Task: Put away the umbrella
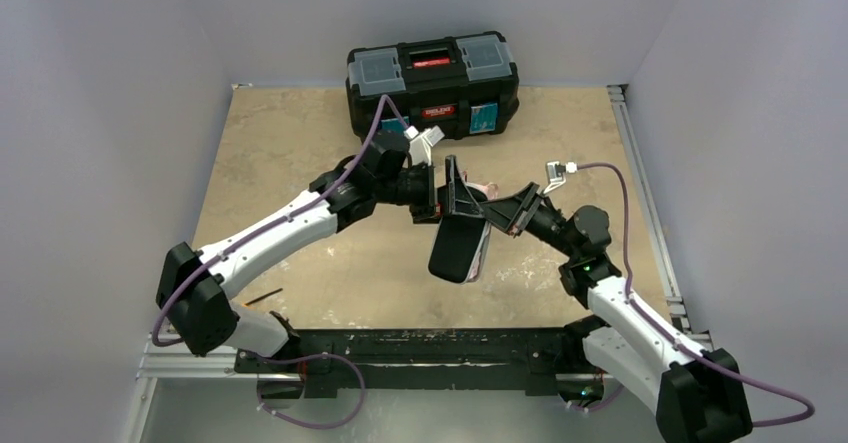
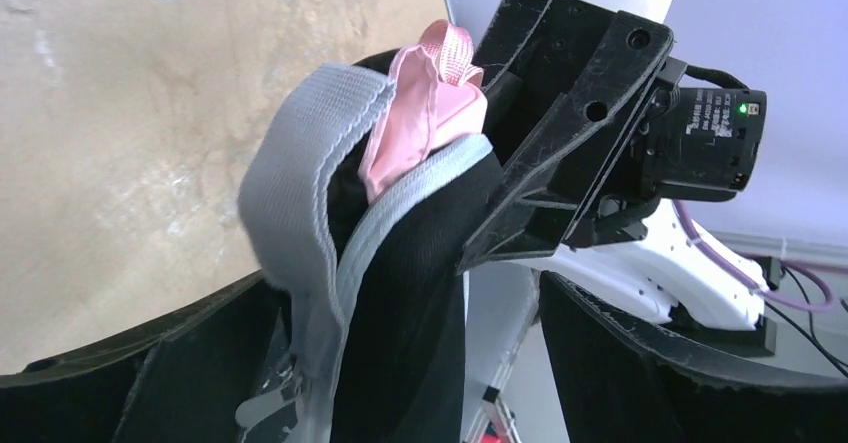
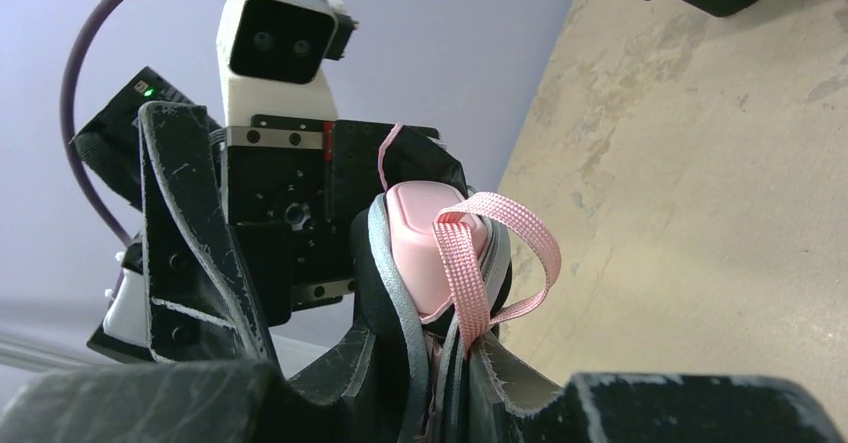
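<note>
Pink umbrella (image 2: pixel 425 123) pokes from a grey-edged black case (image 2: pixel 410 293), clamped by the right pincer (image 2: pixel 472 238); table (image 2: pixel 120 113) behind.

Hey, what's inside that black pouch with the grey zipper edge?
The pink umbrella sits in the black pouch. Its handle end and looped wrist strap poke out of the open top. The rest is covered by the fabric.

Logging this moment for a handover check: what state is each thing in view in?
Black fabric pouch with grey edging: mouth open, held up by its rim.
Pale pink compact umbrella: folded, inside the pouch, strap end sticking out.
Black plastic toolbox: lid shut.
Left gripper: open, fingers either side of the pouch.
Right gripper: shut on the pouch's rim.
</note>
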`<state>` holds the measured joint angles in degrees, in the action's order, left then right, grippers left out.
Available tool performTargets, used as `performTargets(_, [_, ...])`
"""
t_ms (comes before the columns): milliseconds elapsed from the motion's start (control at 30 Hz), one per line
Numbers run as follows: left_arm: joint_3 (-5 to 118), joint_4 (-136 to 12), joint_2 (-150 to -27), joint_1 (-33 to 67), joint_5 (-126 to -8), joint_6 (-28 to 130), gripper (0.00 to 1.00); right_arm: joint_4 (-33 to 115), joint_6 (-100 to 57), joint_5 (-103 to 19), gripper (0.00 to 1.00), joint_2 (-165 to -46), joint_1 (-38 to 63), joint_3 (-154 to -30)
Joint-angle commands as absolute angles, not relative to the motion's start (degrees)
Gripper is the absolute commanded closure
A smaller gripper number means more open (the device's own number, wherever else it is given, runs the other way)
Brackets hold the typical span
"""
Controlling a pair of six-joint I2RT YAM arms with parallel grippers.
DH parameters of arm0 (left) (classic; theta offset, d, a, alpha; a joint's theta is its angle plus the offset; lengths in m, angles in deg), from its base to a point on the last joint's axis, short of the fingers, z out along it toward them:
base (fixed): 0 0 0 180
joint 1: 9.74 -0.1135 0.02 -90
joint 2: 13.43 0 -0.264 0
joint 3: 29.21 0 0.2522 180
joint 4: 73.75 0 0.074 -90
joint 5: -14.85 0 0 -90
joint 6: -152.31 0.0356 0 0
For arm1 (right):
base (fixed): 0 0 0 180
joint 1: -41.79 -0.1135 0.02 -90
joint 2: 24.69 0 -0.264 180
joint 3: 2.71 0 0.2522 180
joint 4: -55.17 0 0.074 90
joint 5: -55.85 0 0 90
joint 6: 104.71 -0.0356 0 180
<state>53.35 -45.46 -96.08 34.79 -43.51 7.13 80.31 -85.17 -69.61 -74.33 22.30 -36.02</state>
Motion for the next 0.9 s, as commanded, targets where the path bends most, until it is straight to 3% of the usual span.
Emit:
performTargets(0, [57.2, -37.0, -90.1, 34.7, -52.7, 11.5, 0.00, 81.0, -85.2, -69.4, 1.00, -73.0, 22.2, -40.7])
performTargets(233, [62.8, -19.3, -82.2, 32.1, -63.7, 29.7, 0.01, 73.8, -78.6, -81.4, 1.00, -76.3, 22.7, -49.6])
performTargets(433, [63.0, -17.2, -76.5, 32.3, -73.2, 45.0, 0.01, 58.4, -69.7, -89.5, 1.00, -79.2, 22.9, -59.2])
performTargets(567, [53.3, -26.7, -70.5, 32.8, -75.5, 53.1, 0.03, 45.9, -63.8, -90.8, 1.00, -80.3, 23.0, -66.7])
performTargets(867, [34.6, -52.3, -62.9, 38.7, -61.5, 72.0, 0.12, 36.9, -63.0, -90.1, 1.00, -81.7, 23.0, -72.9])
